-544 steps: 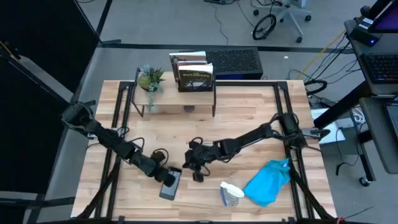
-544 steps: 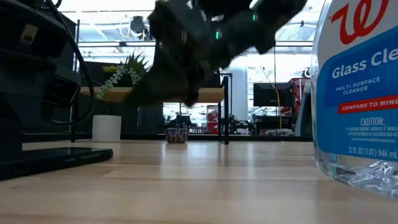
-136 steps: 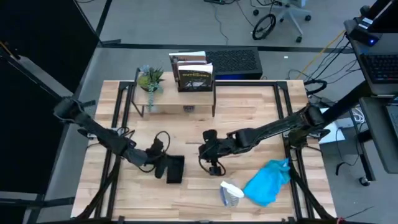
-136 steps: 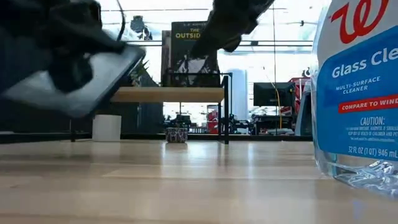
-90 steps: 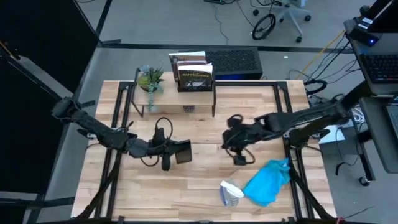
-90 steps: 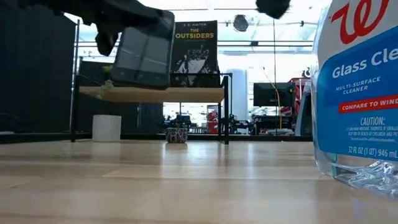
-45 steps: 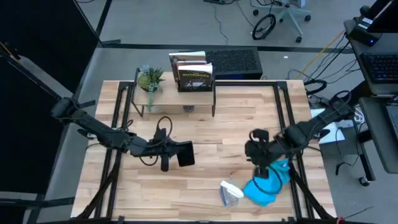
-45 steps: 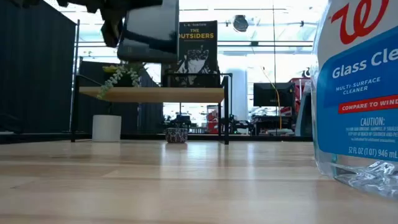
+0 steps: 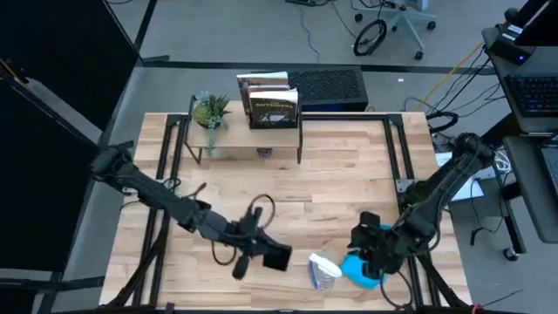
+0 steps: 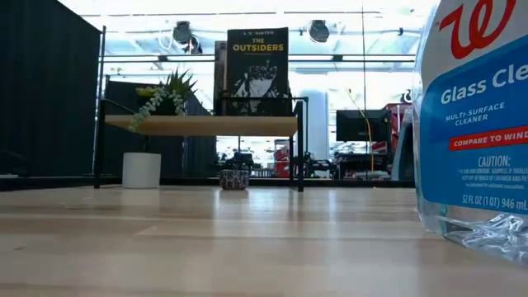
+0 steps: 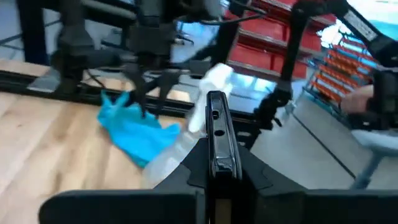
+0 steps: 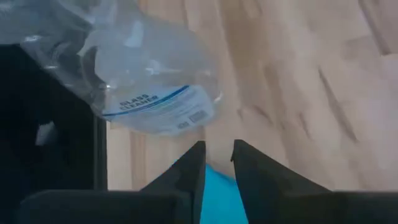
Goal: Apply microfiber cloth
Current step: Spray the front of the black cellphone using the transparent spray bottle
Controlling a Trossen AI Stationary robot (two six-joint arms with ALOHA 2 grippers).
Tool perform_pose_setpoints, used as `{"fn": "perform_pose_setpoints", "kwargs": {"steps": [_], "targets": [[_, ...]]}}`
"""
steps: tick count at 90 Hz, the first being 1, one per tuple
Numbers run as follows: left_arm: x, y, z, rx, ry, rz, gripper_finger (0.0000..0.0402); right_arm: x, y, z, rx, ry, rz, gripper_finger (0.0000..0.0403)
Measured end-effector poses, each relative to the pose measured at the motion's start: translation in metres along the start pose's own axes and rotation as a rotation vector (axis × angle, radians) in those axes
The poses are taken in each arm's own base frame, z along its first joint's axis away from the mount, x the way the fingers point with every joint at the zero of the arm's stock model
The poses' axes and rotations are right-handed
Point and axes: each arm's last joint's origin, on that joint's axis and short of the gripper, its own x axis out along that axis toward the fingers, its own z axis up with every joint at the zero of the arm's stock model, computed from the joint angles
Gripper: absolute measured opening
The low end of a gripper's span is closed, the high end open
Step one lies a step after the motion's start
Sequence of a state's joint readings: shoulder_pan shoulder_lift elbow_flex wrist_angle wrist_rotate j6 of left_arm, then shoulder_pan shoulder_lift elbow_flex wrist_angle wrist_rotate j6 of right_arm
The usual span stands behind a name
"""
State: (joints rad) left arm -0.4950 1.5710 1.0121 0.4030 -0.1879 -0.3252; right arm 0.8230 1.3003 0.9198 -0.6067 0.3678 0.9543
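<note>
Clear plastic with a blue label is filling the near right edge of the low view: the spray bottle point(image 10: 474, 124) is reading "Glass Cle...", "MULTI-SURFACE CLEANER", "COMPARE TO WIND..." and "CAUTION", under a red script letter. It is standing on the pale wooden surface point(image 9: 331, 187) near the front edge, its white sprayer head on top.

Just beside it, towards the right edge, the microfiber cloth point(image 9: 359, 270) is lying crumpled, soft and bright turquoise. The right end effector point(image 9: 373, 253) is sitting directly on top of the cloth; in the right wrist view its two dark fingers point(image 12: 252, 168) are standing nearly together with a strip of turquoise between their tips, seemingly pinching the fabric.

On the bottle's other side, the left end effector point(image 9: 261, 253) is clenching a flat black phone point(image 9: 278, 258) and holding it above the surface, edge towards its own wrist camera.

Farther back, a small wooden shelf point(image 9: 248, 144) is carrying a potted plant point(image 9: 212, 112) and an upright book point(image 10: 257, 66) titled "THE OUTSIDERS".
</note>
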Motion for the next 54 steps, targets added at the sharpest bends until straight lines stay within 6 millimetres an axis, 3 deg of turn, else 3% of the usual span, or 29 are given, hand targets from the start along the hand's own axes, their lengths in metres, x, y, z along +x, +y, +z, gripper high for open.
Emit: {"fn": "perform_pose_setpoints", "kwargs": {"steps": [22,54], "targets": [[0.036,0.001,-0.014,0.001,0.051,0.004,0.0013,0.016,0.001,-0.007,-0.002,-0.044,0.054,0.0057],[0.038,0.001,-0.004,0.038,-0.012,-0.017,0.0013,0.020,0.003,-0.004,-0.031,-0.098,0.044,0.0042]]}}
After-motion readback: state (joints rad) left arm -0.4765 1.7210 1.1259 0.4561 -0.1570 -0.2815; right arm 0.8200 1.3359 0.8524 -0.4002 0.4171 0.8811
